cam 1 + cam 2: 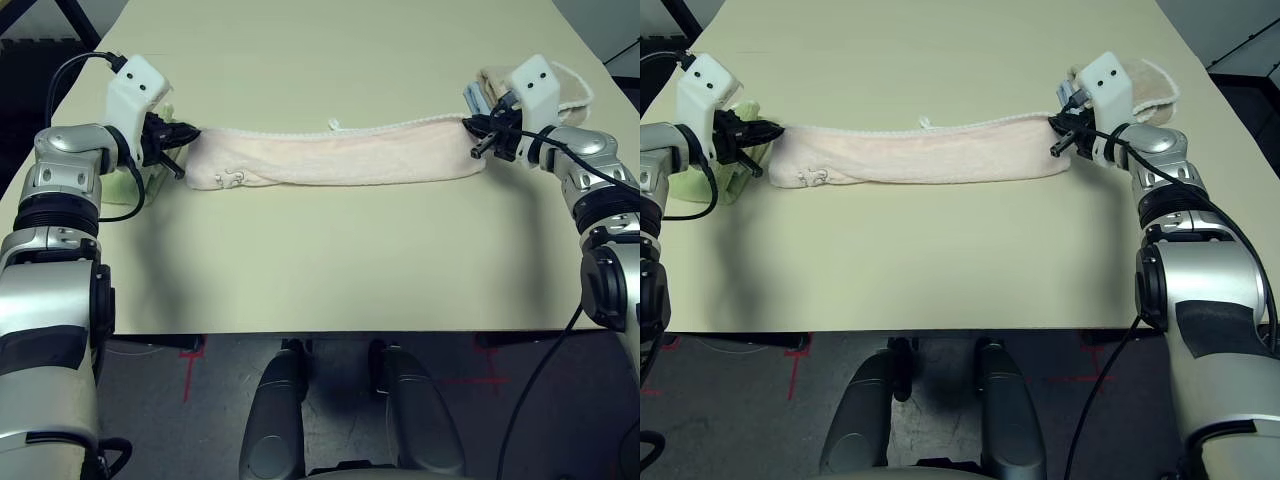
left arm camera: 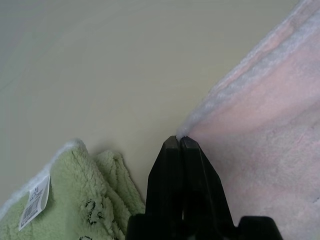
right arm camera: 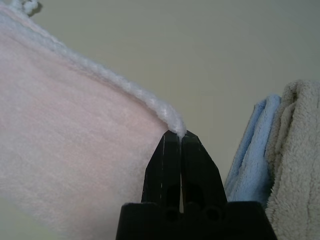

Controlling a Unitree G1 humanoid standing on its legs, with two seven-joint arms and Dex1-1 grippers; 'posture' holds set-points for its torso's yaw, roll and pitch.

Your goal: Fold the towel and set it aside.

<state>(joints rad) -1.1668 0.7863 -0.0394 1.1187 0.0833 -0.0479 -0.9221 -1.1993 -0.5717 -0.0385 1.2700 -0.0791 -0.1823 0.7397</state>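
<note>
From the left eye view, the pale pink fluffy terry-cloth towel [image 1: 335, 160] hangs stretched as a long narrow band above the pale yellow-green table [image 1: 330, 270], its whitish stitched edge running along the far side and its shadow falling on the tabletop below. The left gripper [image 1: 188, 133] pinches one end of the band, the right gripper [image 1: 478, 137] the other, so the cloth spans between the 2 silver forearms. A small design shows on the towel's lower fold near the left end.

In the right eye view, a light green fluffy towel [image 1: 736, 165] lies on the table just behind the left gripper, and a beige folded terry towel [image 1: 1152, 88] lies behind the right gripper near the table's far right corner.

In the left wrist view, the 2 black fingers [image 2: 172, 185] are pressed together with the whitish corner of the pink towel caught at their tips. The green towel sits close by, carrying a white label [image 2: 36, 201].

In the right wrist view, the 2 black fingers [image 3: 192, 172] are likewise closed tight on the towel's white stitched edge. A light blue folded towel [image 3: 252, 157] lies against the beige one, just beside the gripper.
</note>
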